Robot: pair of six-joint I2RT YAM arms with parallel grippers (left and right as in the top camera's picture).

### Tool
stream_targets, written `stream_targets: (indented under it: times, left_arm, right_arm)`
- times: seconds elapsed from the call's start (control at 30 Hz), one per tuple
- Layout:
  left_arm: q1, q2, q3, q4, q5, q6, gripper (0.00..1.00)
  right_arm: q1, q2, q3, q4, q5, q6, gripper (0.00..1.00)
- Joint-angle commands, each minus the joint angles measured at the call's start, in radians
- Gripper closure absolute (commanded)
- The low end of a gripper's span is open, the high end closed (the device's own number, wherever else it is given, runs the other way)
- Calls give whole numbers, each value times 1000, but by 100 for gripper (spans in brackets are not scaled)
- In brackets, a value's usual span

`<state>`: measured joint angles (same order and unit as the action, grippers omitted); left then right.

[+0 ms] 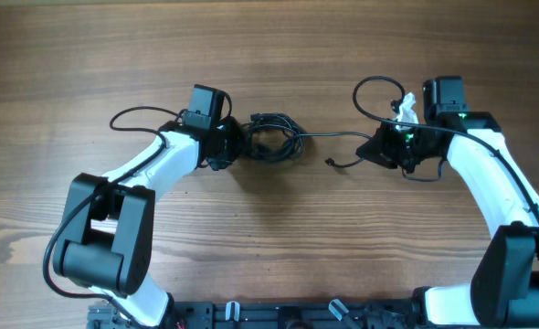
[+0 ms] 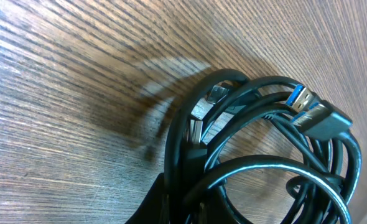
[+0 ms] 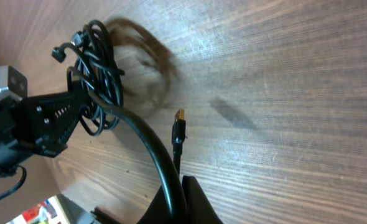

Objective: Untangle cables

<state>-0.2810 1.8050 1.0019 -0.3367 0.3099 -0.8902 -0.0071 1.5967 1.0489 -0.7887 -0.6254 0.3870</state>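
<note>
The cables [image 1: 271, 139] form a black coiled bundle at the table's middle. My left gripper [image 1: 228, 146] is shut on the bundle's left side. In the left wrist view the coil [image 2: 264, 168] shows a blue USB plug [image 2: 301, 99] and silver plug tips [image 2: 202, 112], with the jaws [image 2: 190, 208] closed on several strands. One cable [image 1: 338, 137] runs from the bundle to my right gripper [image 1: 384, 148], which is shut on it. In the right wrist view this cable [image 3: 146, 137] passes between the fingers [image 3: 180, 202]. A loose plug end [image 3: 179, 117] lies beside it and also shows in the overhead view [image 1: 332, 163].
A black wire loop [image 1: 375, 91] rises behind the right wrist, and another [image 1: 128, 117] lies behind the left arm. The left gripper [image 3: 40, 118] and the bundle [image 3: 96, 62] show at the left of the right wrist view. The table [image 1: 269, 238] is wood.
</note>
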Motion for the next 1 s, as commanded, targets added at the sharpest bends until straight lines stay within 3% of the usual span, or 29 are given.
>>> stream_targets:
  times: [0.0,0.17,0.3,0.4,0.47,0.67,0.77,0.97]
  left_arm:
    - [37,15,-11,-2,-58,23,96]
    - [37,14,-11,33,61,102,96]
    - [37,14,-9,34,68,128,96]
    - [37,14,-7,38,81,131,96]
    - [37,14,-7,50,111,152,96]
    - [37,14,-7,88,230,150,96]
    - [37,14,-7,109,278,150,96]
    - [37,14,-7,109,281,150,96]
  right_arm:
    - [34,-30,5,63,64,-14,95]
    - [125,-30,5,224,80,-21,86]
    - [180,-30,5,300,193,-20,79]
    - [202,-30,5,306,217,-17,55]
    - [214,-30,3,301,212,25,48]
    - [276,-29,-54,311,183,157,48]
    - [308,-29,-97,369,187,230,53]
    - [377,-7,-161,446,296,376,57]
